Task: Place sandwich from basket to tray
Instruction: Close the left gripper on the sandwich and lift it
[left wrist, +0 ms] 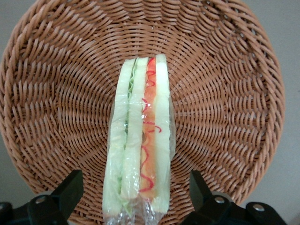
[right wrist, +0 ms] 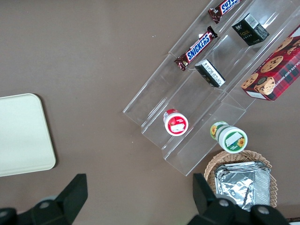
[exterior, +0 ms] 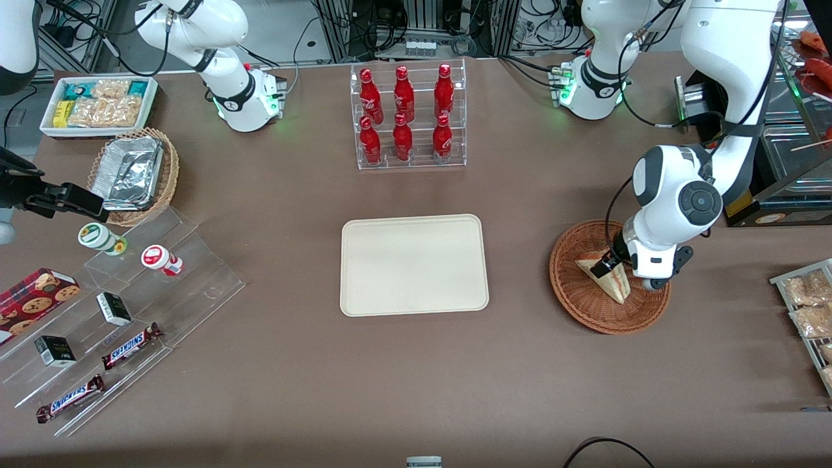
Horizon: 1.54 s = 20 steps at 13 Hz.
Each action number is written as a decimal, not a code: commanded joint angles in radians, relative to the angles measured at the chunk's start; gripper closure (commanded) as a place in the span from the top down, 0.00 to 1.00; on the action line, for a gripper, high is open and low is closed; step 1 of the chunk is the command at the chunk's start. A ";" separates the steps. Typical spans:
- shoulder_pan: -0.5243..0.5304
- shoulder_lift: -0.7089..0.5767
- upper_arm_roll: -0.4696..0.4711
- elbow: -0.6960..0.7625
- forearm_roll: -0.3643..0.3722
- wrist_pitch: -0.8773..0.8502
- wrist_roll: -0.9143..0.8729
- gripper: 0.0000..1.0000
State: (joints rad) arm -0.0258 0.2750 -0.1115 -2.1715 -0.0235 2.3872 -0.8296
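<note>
1. Centrally, the sandwich (left wrist: 140, 140) lies in the basket (left wrist: 225, 93), standing on edge with its layered cut face toward the wrist camera.
2. End effector (exterior: 611, 263): poised directly over the sandwich, fingers (left wrist: 70, 190) spread wide, one on each bread face, neither touching the wrap.
3. Tray (exterior: 414, 264): bare, on the bench (exterior: 292, 364), at 9 o'clock from the basket in the front view, well apart.
4. Handling, as judged: light, soft and easily crushed; the clear wrap looks slippery.
5. Suggested hold: across the two bread faces near the thick middle of the wedge, closing gently so the filling is not squeezed out.
</note>
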 commanded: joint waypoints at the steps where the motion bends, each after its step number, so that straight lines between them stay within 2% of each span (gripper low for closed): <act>1: -0.009 0.015 0.004 0.001 -0.009 0.027 -0.020 0.94; 3: -0.008 0.010 0.004 0.001 -0.009 0.020 -0.020 0.30; 4: -0.008 0.009 0.004 0.001 -0.009 0.017 -0.020 0.09; 5: -0.008 0.006 0.004 0.002 -0.009 0.012 -0.019 0.00; 8: -0.008 0.000 0.004 0.034 -0.007 -0.045 -0.006 0.00; 13: -0.016 -0.014 -0.008 0.201 0.000 -0.293 0.004 0.00; 16: -0.028 -0.005 -0.063 0.340 0.000 -0.474 0.062 0.00; 19: -0.055 0.015 -0.149 0.360 -0.003 -0.484 0.063 0.00; 20: -0.093 0.030 -0.155 0.370 -0.003 -0.477 0.061 0.00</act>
State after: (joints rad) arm -0.0728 0.2703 -0.2485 -1.8322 -0.0234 1.9198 -0.7815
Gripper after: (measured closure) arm 0.850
